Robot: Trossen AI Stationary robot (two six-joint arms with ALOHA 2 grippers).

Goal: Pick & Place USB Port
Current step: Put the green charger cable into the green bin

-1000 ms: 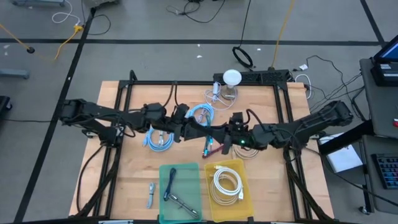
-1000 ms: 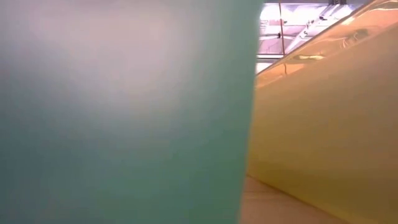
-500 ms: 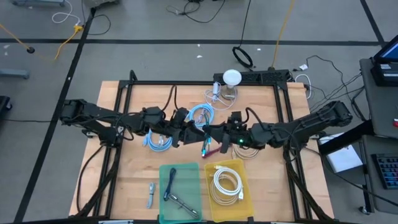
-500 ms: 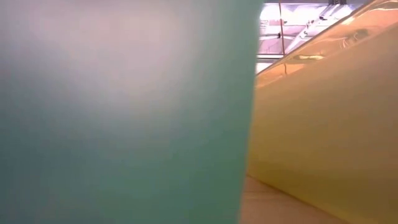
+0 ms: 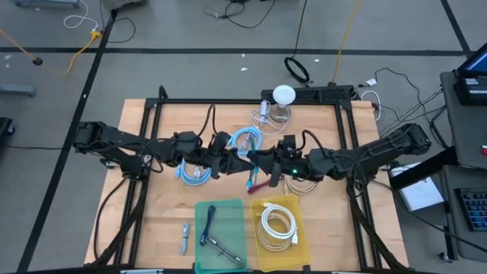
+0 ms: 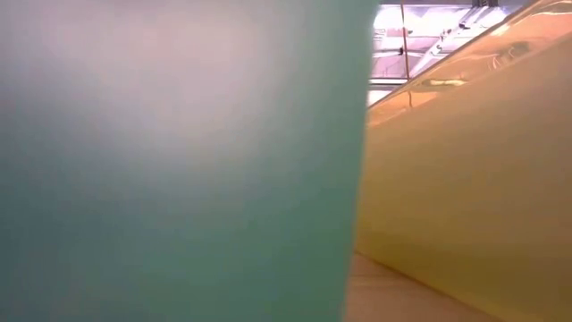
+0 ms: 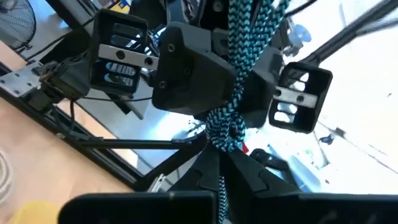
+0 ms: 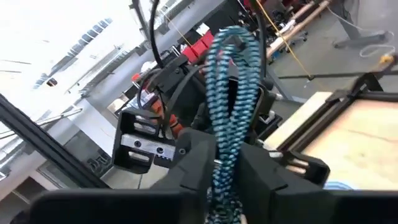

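No text, label, brand, number or sign is readable anywhere in these views, on the table or beyond it.

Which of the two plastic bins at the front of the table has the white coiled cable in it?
The yellow translucent bin, right of the green one, holds the white coiled cable. The green bin holds a dark blue cable instead.

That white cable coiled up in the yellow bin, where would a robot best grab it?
Pinch one side of the white cable loop, coming straight down: it lies flat in the yellow bin, strands bundled, and the walls block a sideways approach. The left gripper is shut on a braided cable and the right gripper is opening around it.
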